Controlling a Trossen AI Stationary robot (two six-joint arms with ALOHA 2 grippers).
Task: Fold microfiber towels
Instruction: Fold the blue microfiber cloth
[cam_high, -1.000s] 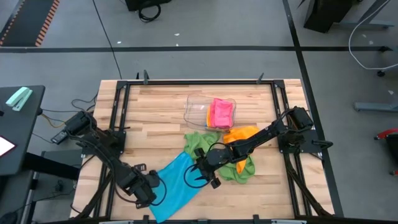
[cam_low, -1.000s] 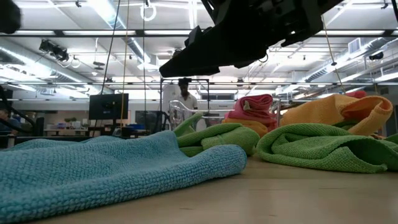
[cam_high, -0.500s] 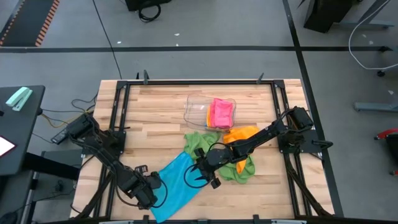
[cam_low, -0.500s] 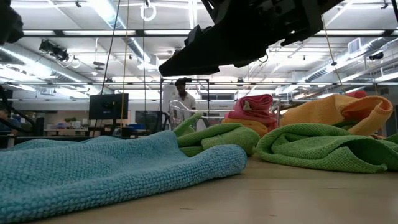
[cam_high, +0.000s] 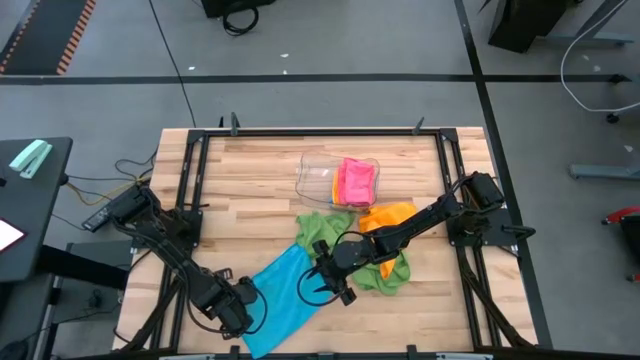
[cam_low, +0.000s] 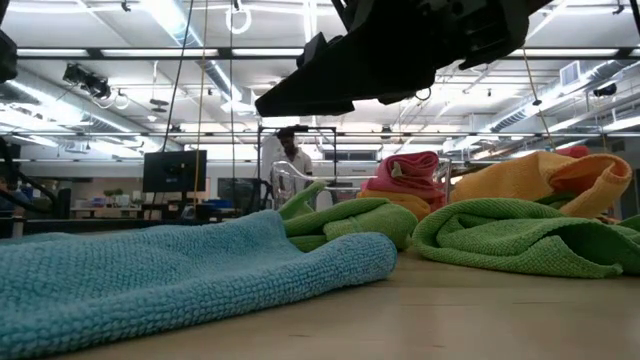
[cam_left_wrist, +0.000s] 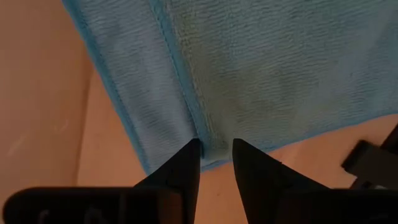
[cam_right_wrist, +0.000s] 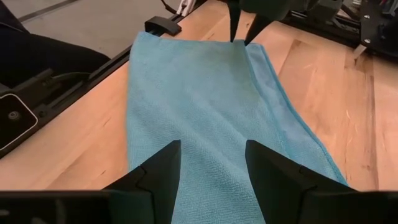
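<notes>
A blue towel (cam_high: 285, 292) lies spread flat on the wood near the table's front edge. My left gripper (cam_high: 238, 303) points straight down over the towel's left corner (cam_left_wrist: 208, 152). Its fingers stand a narrow gap apart, astride a hemmed edge (cam_left_wrist: 180, 81) of the cloth. From the right wrist view the same gripper (cam_right_wrist: 239, 41) shows at the towel's far end. My right gripper (cam_high: 322, 288) hangs open and slanting above the towel's right part (cam_right_wrist: 205, 106), clear of it in the low view (cam_low: 300, 95). My left gripper comes at the blue towel's left corner (cam_left_wrist: 208, 152) from above, fingers pointing down, one on each side of the hem. The cloth lies flat there. Whether the fingertips touch it, I cannot tell.
Two green towels (cam_high: 322, 225) (cam_high: 388, 275) and an orange one (cam_high: 390, 213) lie crumpled at the centre right. A clear tray (cam_high: 318, 172) behind them holds a pink towel (cam_high: 357, 180). Bare wood (cam_high: 240, 180) lies at the far left. A person (cam_low: 292, 160) stands in the room beyond.
My left gripper has rolled a little about its downward line over the blue towel's corner. The towels lie as before.
</notes>
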